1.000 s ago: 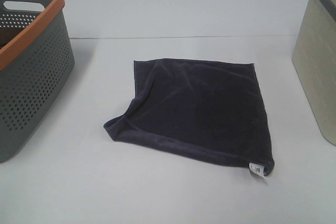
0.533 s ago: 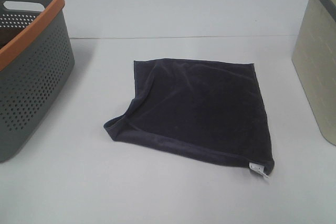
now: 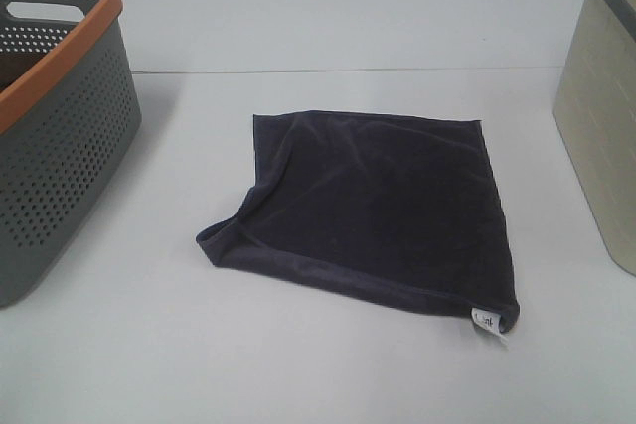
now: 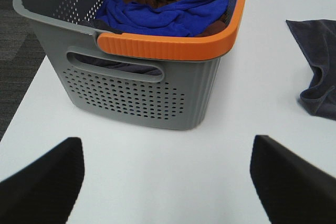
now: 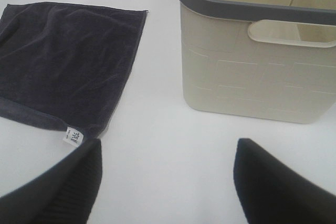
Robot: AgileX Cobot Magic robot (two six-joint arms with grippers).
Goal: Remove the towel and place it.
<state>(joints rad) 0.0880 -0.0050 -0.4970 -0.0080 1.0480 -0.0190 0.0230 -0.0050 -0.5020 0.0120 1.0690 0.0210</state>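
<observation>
The towel (image 3: 373, 208) is lying spread out in the middle of the high view, flat on the white table (image 3: 328, 27), with nothing gripping it. Its lower left corner is being shown bunched and slightly folded, while the white tag (image 3: 486, 322) is sitting at the lower right corner.

No arm is being seen from above. In the right wrist view the right gripper (image 5: 165, 184) is being held wide, empty, with the tag corner of the towel (image 5: 68, 72) just beside its one finger (image 5: 58, 187). In the left wrist view the left gripper (image 4: 168, 182) is likewise spread wide and empty, with only a crumpled edge of the towel (image 4: 317, 69) showing at the right edge of the frame, well apart from it.

So the right arm is judged to be the nearer one, and the tag corner is probably the easiest place for a pinch. The cloth is roughly square, so no long axis is really being offered; its edges are running slightly skewed to the table seam.

The grey basket with the orange rim (image 3: 60, 126) is standing at the left edge, already holding blue and brown cloths (image 4: 168, 3). The cream bin (image 3: 601, 116) is standing at the right edge, apparently empty as far as its inside is being shown. Open table is being left around the towel on all sides.
</observation>
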